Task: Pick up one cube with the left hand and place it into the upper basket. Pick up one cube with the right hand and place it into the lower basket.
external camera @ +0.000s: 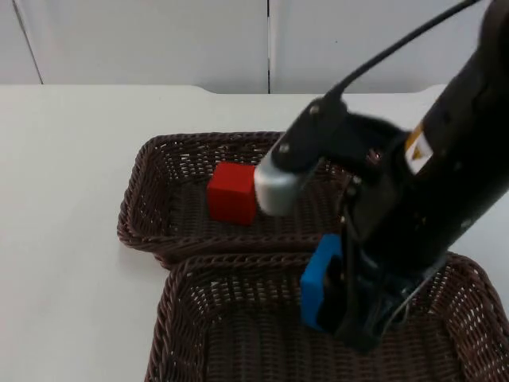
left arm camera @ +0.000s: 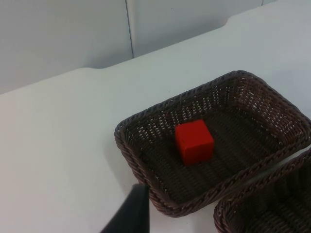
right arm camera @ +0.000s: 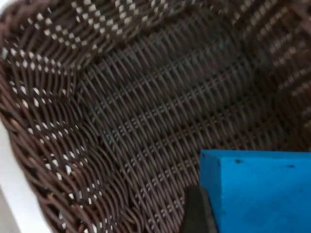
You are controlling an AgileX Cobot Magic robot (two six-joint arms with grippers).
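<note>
Gripping blue cube (external camera: 320, 280) upright, right end effector (external camera: 350, 318) over lower basket (external camera: 191, 318).

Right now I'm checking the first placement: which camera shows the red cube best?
The left wrist view: the red cube sits whole and unobstructed on the floor of the upper basket. In the top view the right arm's pale grey joint hides its right edge.

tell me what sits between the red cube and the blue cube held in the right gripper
In the top view, the woven rims of both brown wicker baskets: the upper basket's near wall and the lower basket's far wall, side by side, separate the red cube from the blue cube in the right gripper.
</note>
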